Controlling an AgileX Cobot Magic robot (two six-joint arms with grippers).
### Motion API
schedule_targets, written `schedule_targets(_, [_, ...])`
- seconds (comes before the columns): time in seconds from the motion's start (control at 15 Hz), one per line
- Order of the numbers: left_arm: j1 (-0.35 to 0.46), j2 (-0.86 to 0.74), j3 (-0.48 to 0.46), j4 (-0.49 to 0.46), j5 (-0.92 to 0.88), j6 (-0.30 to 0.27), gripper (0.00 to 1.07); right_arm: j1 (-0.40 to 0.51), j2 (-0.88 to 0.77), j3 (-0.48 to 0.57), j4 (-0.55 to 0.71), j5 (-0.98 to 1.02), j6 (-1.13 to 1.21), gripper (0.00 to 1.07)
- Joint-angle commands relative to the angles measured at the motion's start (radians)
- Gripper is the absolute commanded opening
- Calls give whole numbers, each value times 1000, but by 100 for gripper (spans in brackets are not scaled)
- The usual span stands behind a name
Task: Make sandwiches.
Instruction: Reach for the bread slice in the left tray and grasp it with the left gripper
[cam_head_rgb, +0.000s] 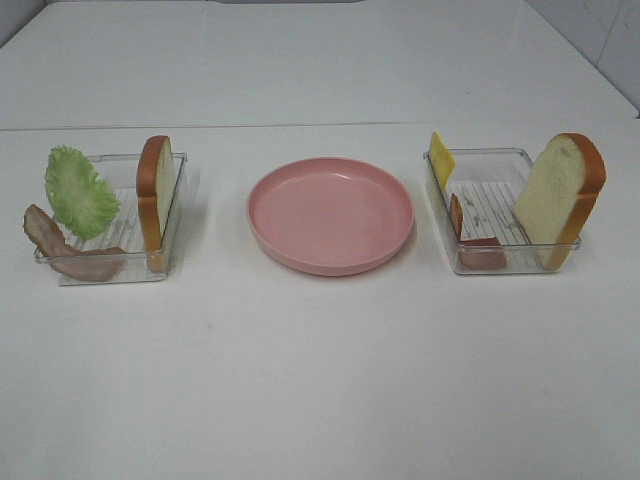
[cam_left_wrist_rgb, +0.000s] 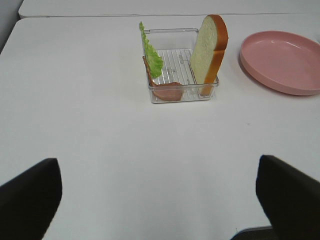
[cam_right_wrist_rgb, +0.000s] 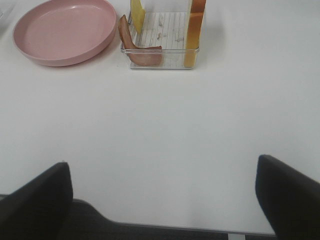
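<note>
Surface: a plain white surface (cam_head_rgb: 320, 390); nothing on it but a plate and two trays
Left pincer (cam_left_wrist_rgb: 159, 194): released, fingers spread wide, grasping nothing; over bare surface, well short of its tray
Right pincer (cam_right_wrist_rgb: 164, 192): released too, wide apart and empty; also well back from the plate
Pink plate (cam_head_rgb: 330, 214): the centre landmark; it holds nothing, so the sandwiches are judged not begun
Left tray (cam_head_rgb: 125, 158): near the plate on the left arm's side; left bread slice (cam_head_rgb: 155, 195) upright against the wall nearest the plate; lettuce (cam_head_rgb: 78, 192) leaning at the far wall; left bacon strip (cam_head_rgb: 60, 245) draped over the far rim
Right tray (cam_head_rgb: 490, 152): near the plate on the right arm's side; cheese slice (cam_head_rgb: 440, 158) upright by the wall nearest the plate; right bacon strip (cam_head_rgb: 475, 240) slumped beneath it; right bread slice (cam_head_rgb: 560, 190) leaning on the far wall
Risk, bread: a slice on edge may topple or twist if pinched off-centre
Risk, tray: the clear trays look light; a finger catching a wall could drag or tip one
Risk, thin pieces: cheese and lettuce may slip from a shallow grip; both arms meeting over the plate could collide
</note>
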Motion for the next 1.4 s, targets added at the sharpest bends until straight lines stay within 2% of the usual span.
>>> schedule_targets(0.07, [5, -2, 2, -4, -8, -3, 101, -2, -29, 4, 1, -8, -4, 96])
schedule_targets(0.2, [5, 38, -10, -4, 7, -3, 101, -2, -29, 4, 1, -8, -4, 96])
schedule_targets(0.27, [5, 190, -93, -2, 59, -3, 101, -2, -29, 4, 1, -8, -4, 96])
schedule_targets(0.4, [5, 352, -182, 0, 108, -4, 101, -2, -29, 4, 1, -8, -4, 96])
schedule_targets(0.47, [5, 476, -243, 0, 146, -4, 101, -2, -29, 4, 1, -8, -4, 96])
schedule_targets(0.53, [5, 639, -347, 1, 178, -4, 101, -2, -29, 4, 1, -8, -4, 96])
schedule_targets(0.6, [5, 701, -386, 1, 188, -4, 101, -2, -29, 4, 1, -8, -4, 96])
schedule_targets(0.73, [5, 937, -534, 3, 234, 3, 101, -2, -29, 4, 1, -8, -4, 96])
schedule_targets(0.8, [4, 1101, -650, 4, 233, 41, 101, -2, -29, 4, 1, -8, -4, 96])
schedule_targets(0.87, [4, 1213, -736, 4, 233, 37, 101, -2, -29, 4, 1, -8, -4, 96])
schedule_targets(0.93, [0, 1266, -777, 4, 233, 32, 101, -2, -29, 4, 1, -8, -4, 96])
schedule_targets(1.0, [-36, 1400, -881, 4, 233, 4, 101, -2, -29, 4, 1, -8, -4, 96])
schedule_targets(1.07, [-70, 1479, -936, 4, 233, -21, 101, -2, -29, 4, 1, -8, -4, 96])
schedule_targets(1.2, [-135, 1603, -1010, 4, 233, -63, 101, -2, -29, 4, 1, -8, -4, 96])
schedule_targets(1.27, [-199, 1714, -1071, 11, 233, -105, 101, -2, -29, 4, 1, -8, -4, 96])
schedule_targets(1.4, [-243, 1808, -1129, 11, 233, -134, 101, -2, -29, 4, 1, -8, -4, 96])
